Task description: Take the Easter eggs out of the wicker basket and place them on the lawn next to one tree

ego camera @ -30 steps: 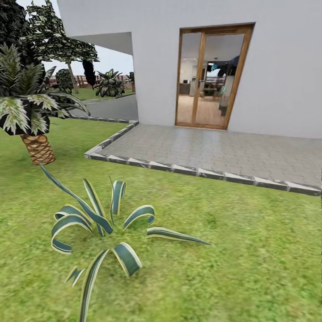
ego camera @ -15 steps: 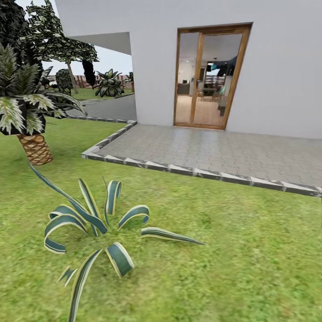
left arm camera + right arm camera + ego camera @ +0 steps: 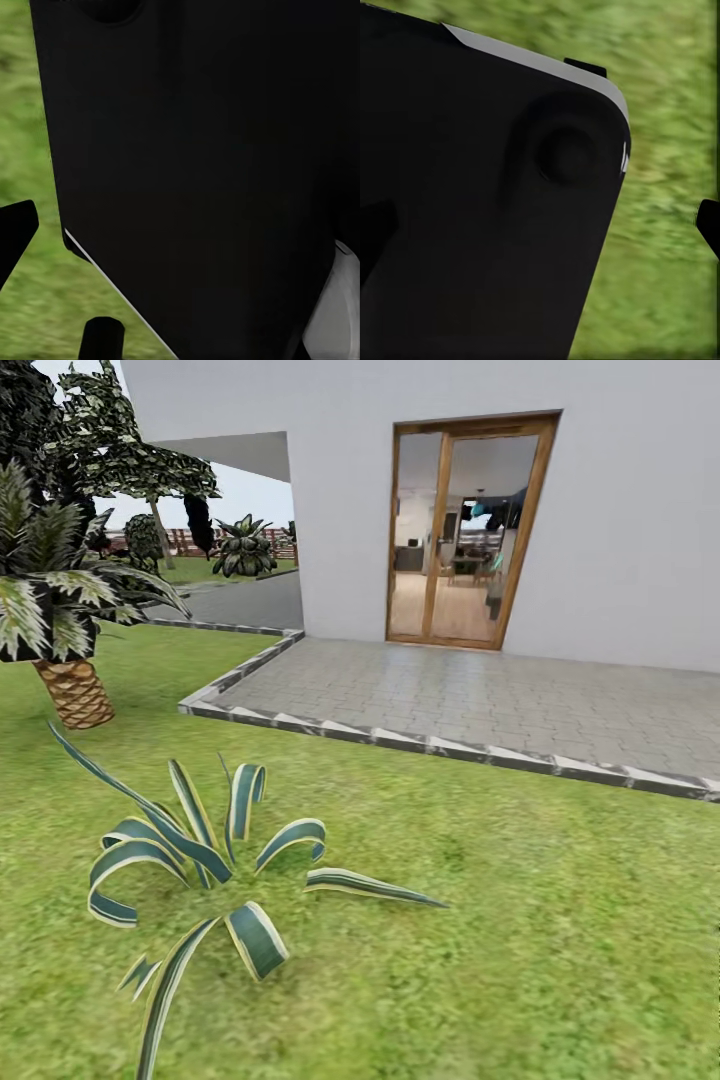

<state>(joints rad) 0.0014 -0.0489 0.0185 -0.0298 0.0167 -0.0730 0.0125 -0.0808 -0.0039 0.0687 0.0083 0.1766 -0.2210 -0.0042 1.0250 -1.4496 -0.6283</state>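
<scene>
The lawn (image 3: 520, 920) spreads green across the near ground. The Easter eggs and the wicker basket are out of view, but trees show at the left. In the left wrist view a black part of the robot (image 3: 195, 150) blocks most of the picture, with a dark fingertip (image 3: 15, 240) of the left gripper against blurred grass (image 3: 30, 150). In the right wrist view another black part (image 3: 472, 225) covers the grass (image 3: 675, 112), and one dark fingertip (image 3: 709, 225) of the right gripper pokes in at the edge. Whether either gripper is open or shut cannot be told.
A striped spiky agave (image 3: 200, 870) grows close in front at the left. A palm with a scaly trunk (image 3: 70, 690) stands further left. A paved terrace with a raised kerb (image 3: 430, 745) lies ahead, before a white house with a glass door (image 3: 460, 530).
The whole head view has drifted a little to the left, so the camera has moved. Nothing in the scene itself has shifted.
</scene>
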